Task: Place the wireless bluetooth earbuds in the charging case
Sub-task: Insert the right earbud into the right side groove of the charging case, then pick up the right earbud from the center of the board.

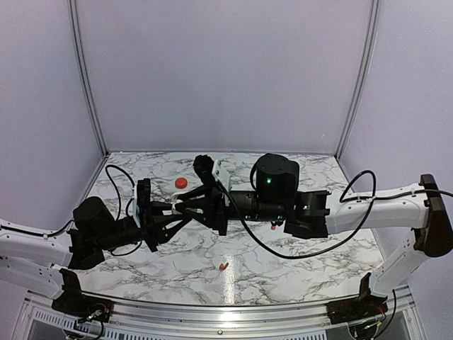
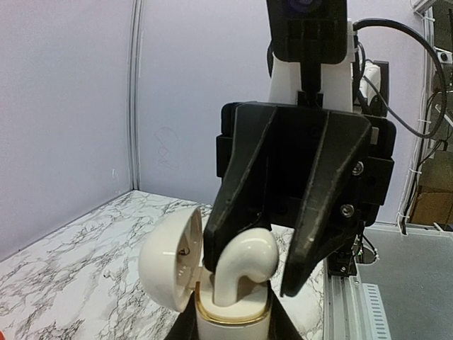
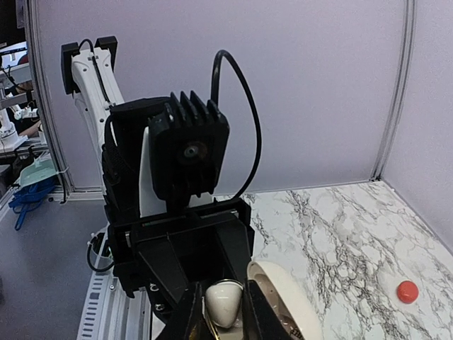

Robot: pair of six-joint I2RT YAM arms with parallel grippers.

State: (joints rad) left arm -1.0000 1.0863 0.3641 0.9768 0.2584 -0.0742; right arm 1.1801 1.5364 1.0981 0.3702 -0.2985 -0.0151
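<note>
The earbud, white and glossy, is stood upright in the charging case. Its long axis runs up and down, its stem is sunk into the case's well, and its rounded head is turned up and bent toward the right of the left wrist view. The case, white with a gold band round its mouth, is held with the opening upward. Its hinged lid is laid open to one side, the hollow inner face turned toward the earbud. A small dark mark is seen inside the lid (too small to be read).

The case is carried off the tabletop, between the two arms, over the middle of the marble and somewhat toward the left edge. Its height above the marble cannot be told. Its base is clamped from both sides by the left gripper, whose fingers are drawn close together on it. The earbud's head is let go by the right gripper, whose black fingers reach down on either side of it in the left wrist view. In the right wrist view both fingers are seen standing apart on either side of it.

On the tabletop a red round piece is laid toward the far edge, just beyond the point where the grippers meet. A small red piece is laid near the near edge, about midway along it. Another small red bit is seen under the right arm.
</note>
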